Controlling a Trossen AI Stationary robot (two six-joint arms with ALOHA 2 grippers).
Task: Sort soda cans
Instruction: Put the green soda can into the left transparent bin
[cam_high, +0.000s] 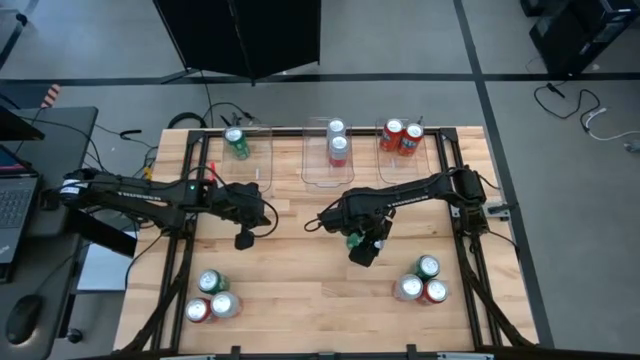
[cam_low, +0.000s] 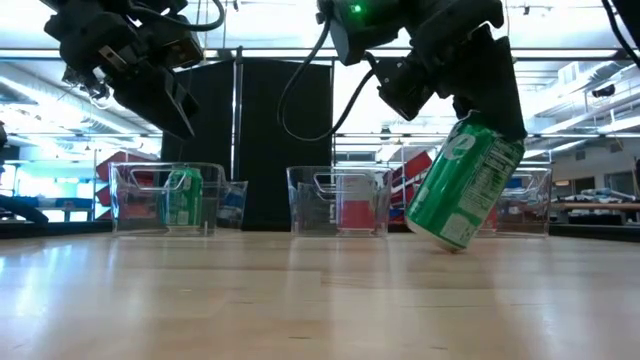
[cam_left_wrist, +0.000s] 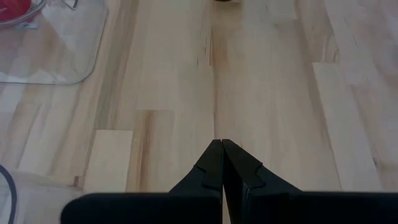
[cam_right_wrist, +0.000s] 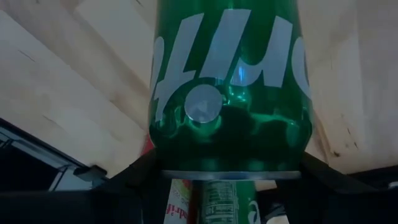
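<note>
So the right gripper (cam_high: 363, 243) has its jaws clamped on a green cylindrical metal soda can (cam_low: 465, 182), carried tilted just above the wooden worktop (cam_high: 300, 270) near the middle. Its long axis leans, top toward the jaws. My guess is it's headed to the clear plastic bin at far left (cam_high: 255, 165), where another green can (cam_high: 237, 143) sits. The left gripper (cam_high: 244, 240) is closer to that bin, jaws closed and empty.
</note>
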